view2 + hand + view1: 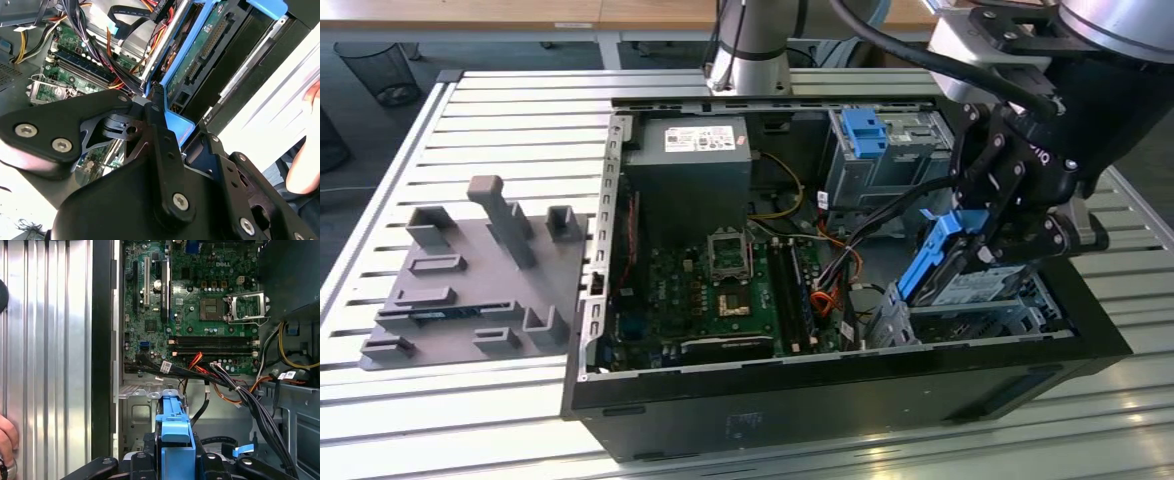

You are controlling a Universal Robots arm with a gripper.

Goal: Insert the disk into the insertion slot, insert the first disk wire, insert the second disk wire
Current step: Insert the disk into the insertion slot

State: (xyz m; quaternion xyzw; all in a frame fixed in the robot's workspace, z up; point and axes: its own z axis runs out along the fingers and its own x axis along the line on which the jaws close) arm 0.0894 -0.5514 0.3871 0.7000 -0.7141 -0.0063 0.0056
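The disk (947,270), silver in a bright blue carrier, hangs steeply tilted over the near right corner of the open computer case (761,400). My gripper (983,232) is shut on the carrier's upper end. In both wrist views the blue carrier (175,435) sits clamped between the black fingers (137,461), and the disk's green circuit board (200,50) shows. The insertion slot (987,315), a low perforated silver cage, lies directly under the disk, whose lower end reaches its rim. The cage's metal floor (140,415) lies beyond the carrier.
A bundle of black, orange and red wires (834,270) crosses the case beside the slot, over the motherboard (720,290). A taller grey bay with a blue tab (870,135) stands behind. A grey fixture plate (467,280) lies on the exterior view's left. A person's hand (6,440) rests near the case.
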